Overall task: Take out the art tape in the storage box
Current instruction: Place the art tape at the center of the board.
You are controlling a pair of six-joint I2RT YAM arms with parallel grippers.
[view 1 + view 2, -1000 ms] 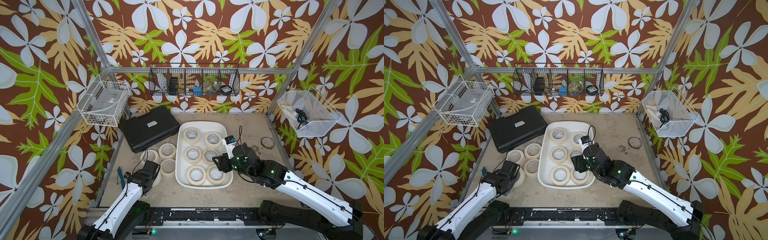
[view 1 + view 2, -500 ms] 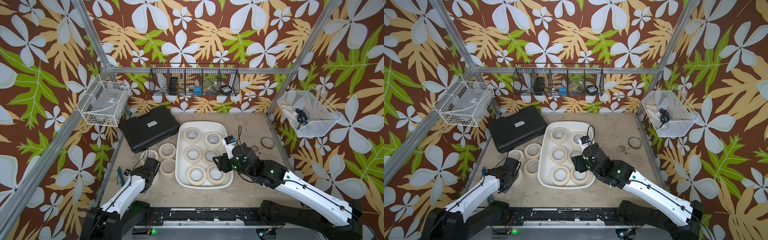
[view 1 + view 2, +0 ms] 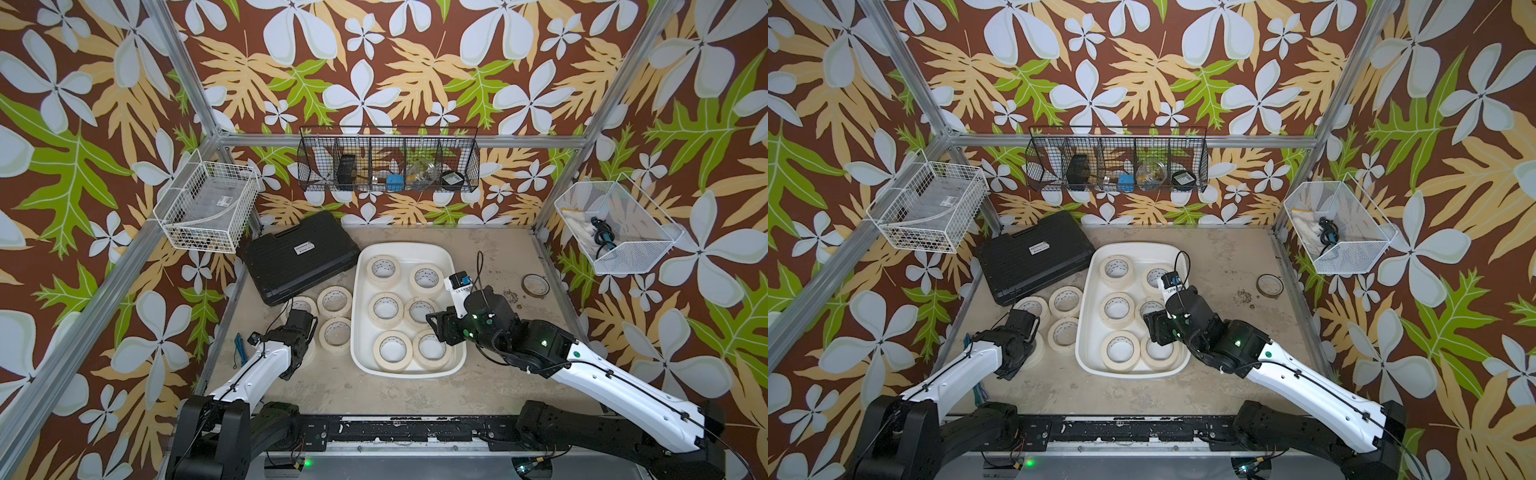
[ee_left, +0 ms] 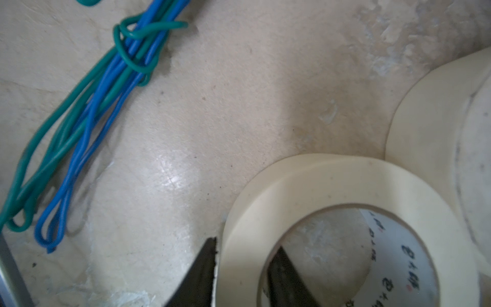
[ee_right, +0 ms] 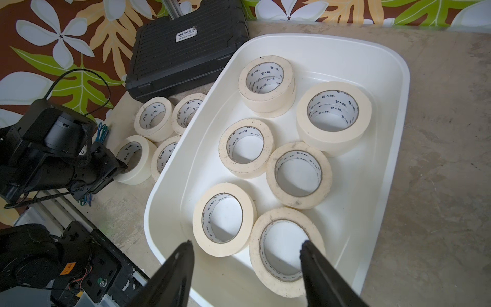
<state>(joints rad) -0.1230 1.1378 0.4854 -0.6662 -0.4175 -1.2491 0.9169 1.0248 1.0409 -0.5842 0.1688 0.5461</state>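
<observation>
The white storage box [image 3: 403, 247] [image 3: 1133, 246] [image 5: 318, 37] lies mid-table with several cream art tape rolls [image 3: 386, 307] [image 5: 245, 147] flat inside. Several more rolls [image 3: 334, 300] [image 3: 1065, 300] lie on the table left of it. My left gripper [image 4: 245, 244] is down at the nearest of these. It stands open astride the wall of that roll [image 4: 345, 186], one finger outside it and one inside the core, and the roll rests on the table. My right gripper [image 5: 247, 244] hangs open over the box's near end, above two rolls [image 5: 223, 219] and touching neither.
A black ribbed hard case [image 3: 301, 257] lies behind the loose rolls. A blue and green wire bundle [image 4: 87, 119] [image 3: 240, 349] lies by the left arm. A thin brownish ring [image 3: 535, 285] sits far right. Wire baskets [image 3: 208, 208] [image 3: 388, 166] [image 3: 615, 237] hang on the walls.
My left arm has risen higher at the elbow while its wrist stayed by the rolls left of the box. The right arm has barely moved.
</observation>
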